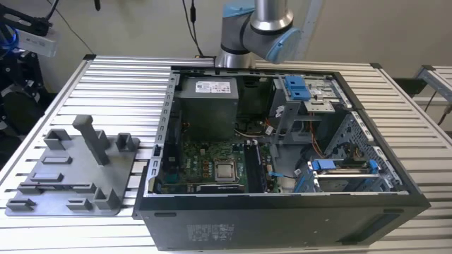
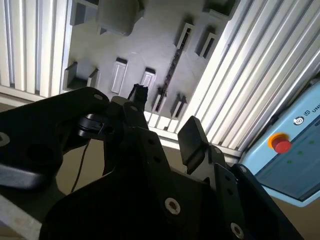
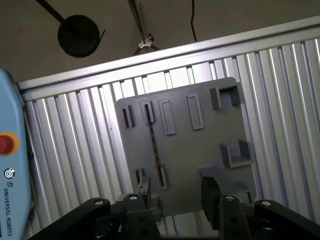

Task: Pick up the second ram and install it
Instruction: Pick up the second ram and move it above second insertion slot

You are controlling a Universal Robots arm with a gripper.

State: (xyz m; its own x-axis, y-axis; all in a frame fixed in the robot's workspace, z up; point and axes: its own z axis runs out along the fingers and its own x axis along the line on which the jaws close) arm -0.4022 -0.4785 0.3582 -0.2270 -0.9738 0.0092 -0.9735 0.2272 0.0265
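Observation:
The second ram (image 3: 154, 146) is a thin dark strip standing on edge in the slots of the grey fixture tray (image 3: 200, 150). In the second wrist view the ram (image 2: 171, 70) lies along the same tray (image 2: 145, 40). My gripper (image 3: 176, 194) hangs well above the tray, a little off the ram's near end, and touches nothing. Its two black fingers (image 3: 142, 187) stand apart with nothing between them, as the second wrist view also shows of the gripper (image 2: 165, 117). The tray (image 1: 120, 174) sits at the exterior view's left, beside the open computer case (image 1: 282, 222).
The case holds a motherboard (image 1: 205, 164), a grey power-supply box (image 1: 206, 103) and blue drive clips (image 1: 297, 87). The tray carries upright posts (image 1: 92, 137). A blue-grey pendant with a red button (image 2: 281, 143) lies off the ribbed aluminium table (image 1: 120, 90). The arm's base (image 1: 251, 29) stands behind the case.

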